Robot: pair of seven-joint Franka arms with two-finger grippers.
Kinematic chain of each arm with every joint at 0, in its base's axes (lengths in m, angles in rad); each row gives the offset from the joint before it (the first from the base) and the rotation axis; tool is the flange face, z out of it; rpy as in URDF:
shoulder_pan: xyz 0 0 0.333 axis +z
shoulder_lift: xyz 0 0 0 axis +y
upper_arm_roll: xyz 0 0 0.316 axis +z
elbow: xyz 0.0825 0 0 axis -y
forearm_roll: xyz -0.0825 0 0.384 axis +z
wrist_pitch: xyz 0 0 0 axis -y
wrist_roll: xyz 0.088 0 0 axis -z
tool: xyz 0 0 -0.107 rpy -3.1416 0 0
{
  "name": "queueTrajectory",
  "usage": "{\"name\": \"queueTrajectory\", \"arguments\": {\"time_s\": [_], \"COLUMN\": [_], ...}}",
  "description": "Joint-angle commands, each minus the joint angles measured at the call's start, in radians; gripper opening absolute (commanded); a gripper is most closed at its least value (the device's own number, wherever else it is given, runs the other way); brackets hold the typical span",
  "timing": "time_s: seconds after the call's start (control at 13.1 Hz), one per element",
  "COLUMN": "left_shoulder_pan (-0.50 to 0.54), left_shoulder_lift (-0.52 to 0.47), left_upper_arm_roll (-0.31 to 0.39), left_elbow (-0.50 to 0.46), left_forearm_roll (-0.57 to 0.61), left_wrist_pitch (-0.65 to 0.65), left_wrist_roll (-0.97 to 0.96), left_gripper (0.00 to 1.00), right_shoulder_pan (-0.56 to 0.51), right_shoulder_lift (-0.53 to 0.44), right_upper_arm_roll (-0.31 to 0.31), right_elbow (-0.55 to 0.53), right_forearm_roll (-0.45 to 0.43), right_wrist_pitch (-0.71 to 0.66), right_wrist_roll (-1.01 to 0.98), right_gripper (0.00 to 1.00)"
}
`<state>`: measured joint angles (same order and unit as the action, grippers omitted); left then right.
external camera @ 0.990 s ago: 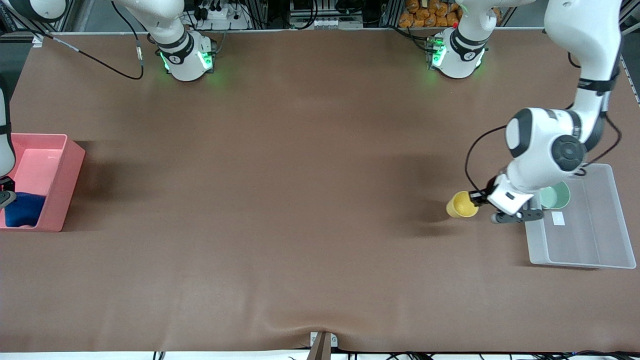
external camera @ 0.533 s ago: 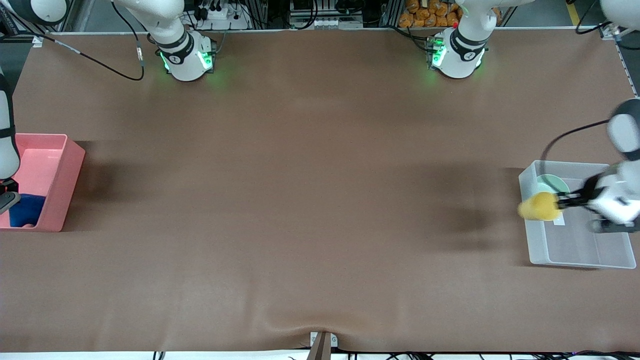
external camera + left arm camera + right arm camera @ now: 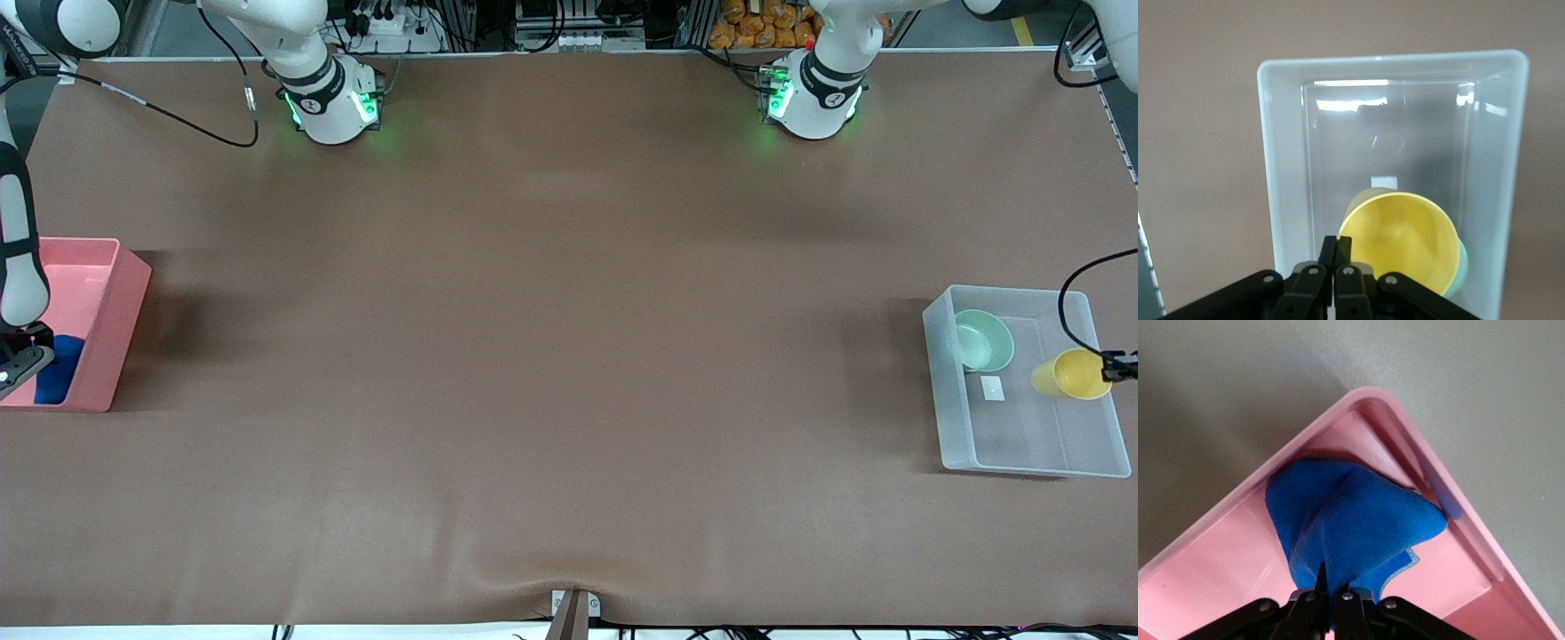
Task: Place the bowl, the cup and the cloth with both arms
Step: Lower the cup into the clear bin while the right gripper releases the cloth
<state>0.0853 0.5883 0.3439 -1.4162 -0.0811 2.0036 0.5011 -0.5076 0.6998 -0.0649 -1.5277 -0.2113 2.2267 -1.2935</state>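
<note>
While the left claw [image 3: 1336,257] pinches the rim of the yellow cup [image 3: 1399,240] with its fingers closed tight, cup hangs tilted over the clear bin [image 3: 947,391] at the left arm's end of the table [image 3: 551,356], mouth facing the wrist camera. In the front view only the claw tip shows at the frame edge, touching the cup [image 3: 1069,374], which sits over the bin's inside. Mint green bowl [image 3: 982,340] lies in the same bin, in the corner farther from the front camera, apart from the cup; in the left wrist view just a sliver of it peeks out past the cup. Small white label on the bin floor [image 3: 991,388]. Right claw [image 3: 1331,588] is clamped on the blue cloth [image 3: 1348,523], fingers closed on a bunched fold, cloth draping down into the pink bin [image 3: 1458,520] at the right arm's end of the table. Front view shows the cloth [image 3: 60,366] inside the pink bin [image 3: 116,329], at its end nearer the front camera, right claw [image 3: 18,363] over it.
</note>
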Motion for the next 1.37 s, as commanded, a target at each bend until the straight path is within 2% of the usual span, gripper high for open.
{"name": "queueTrajectory", "arguments": {"time_s": [0.0, 0.23, 0.53, 0.69, 0.76, 0.84, 0.91, 0.99, 1.3], "left_shoulder_pan": [0.011, 0.030, 0.025, 0.022, 0.018, 0.014, 0.008, 0.007, -0.010], "left_shoulder_lift": [0.094, 0.153, 0.199, 0.200, 0.203, 0.208, 0.209, 0.206, 0.160], "left_upper_arm_roll": [0.012, 0.010, 0.009, 0.007, 0.009, 0.009, 0.007, 0.007, 0.010], "left_elbow": [0.042, 0.040, 0.040, 0.040, 0.040, 0.043, 0.042, 0.040, 0.040], "left_forearm_roll": [-0.081, -0.149, -0.244, -0.246, -0.244, -0.243, -0.243, -0.243, -0.240], "left_wrist_pitch": [0.097, 0.194, 0.224, 0.224, 0.224, 0.225, 0.227, 0.227, 0.218], "left_wrist_roll": [0.060, 0.080, 0.094, 0.096, 0.094, 0.091, 0.094, 0.080, 0.083], "left_gripper": [0.00, 0.00, 0.00, 0.00, 0.21, 0.48, 0.96, 1.00, 1.00], "right_shoulder_pan": [-0.012, -0.022, -0.031, -0.037, -0.038, -0.038, -0.038, -0.038, -0.037], "right_shoulder_lift": [0.023, 0.033, 0.055, 0.064, 0.066, 0.066, 0.066, 0.066, 0.066], "right_upper_arm_roll": [0.005, 0.005, 0.005, 0.005, 0.005, 0.005, 0.005, 0.005, 0.005], "right_elbow": [0.021, 0.021, 0.021, 0.021, 0.021, 0.021, 0.021, 0.021, 0.021], "right_forearm_roll": [0.027, 0.035, 0.041, 0.049, 0.049, 0.052, 0.052, 0.052, 0.052], "right_wrist_pitch": [0.007, 0.021, 0.056, 0.065, 0.067, 0.068, 0.068, 0.068, 0.068], "right_wrist_roll": [-0.018, -0.020, -0.020, -0.020, -0.020, -0.020, -0.020, -0.020, -0.020], "right_gripper": [0.00, 0.00, 0.00, 0.00, 0.00, 0.00, 0.00, 0.00, 0.00]}}
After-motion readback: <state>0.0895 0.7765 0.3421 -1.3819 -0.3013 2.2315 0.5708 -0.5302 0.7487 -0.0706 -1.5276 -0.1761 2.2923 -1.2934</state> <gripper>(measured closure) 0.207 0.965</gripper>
